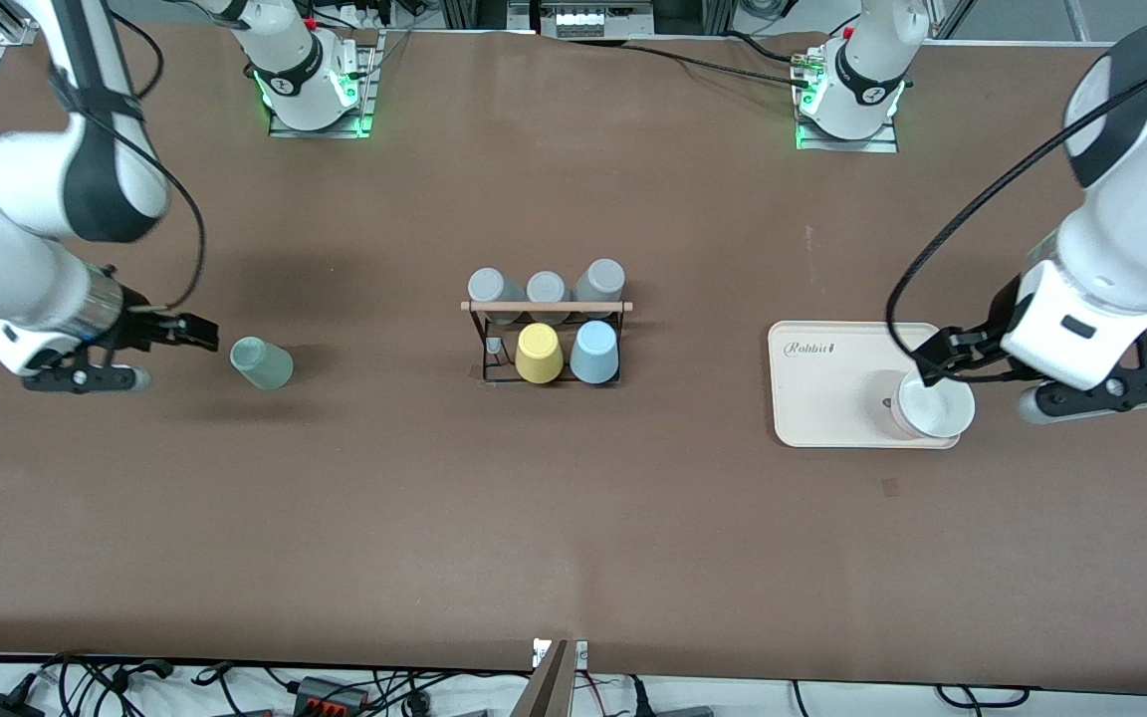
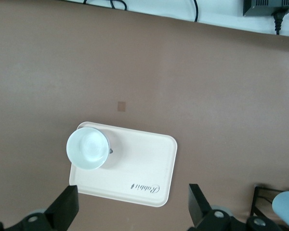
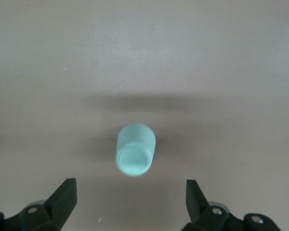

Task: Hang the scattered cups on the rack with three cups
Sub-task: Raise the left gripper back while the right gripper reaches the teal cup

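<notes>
Front view shows the rack (image 1: 546,339) at the middle of the table (image 1: 573,518), with three grey cups (image 1: 546,289) along its edge farther from the camera, and a yellow cup (image 1: 539,354) and a light blue cup (image 1: 594,352) upside down on its nearer row. The mint-green cup (image 1: 262,362) stands upside down toward the right arm's end, well apart from the rack. The right claw (image 1: 197,333) sits just beside that cup, fingers spread wide (image 3: 62,199), gripping nothing. The left claw (image 1: 932,360) hovers over a white bowl (image 1: 935,408) on a cream tray (image 1: 822,388), its fingers (image 2: 65,207) also spread apart and empty.
</notes>
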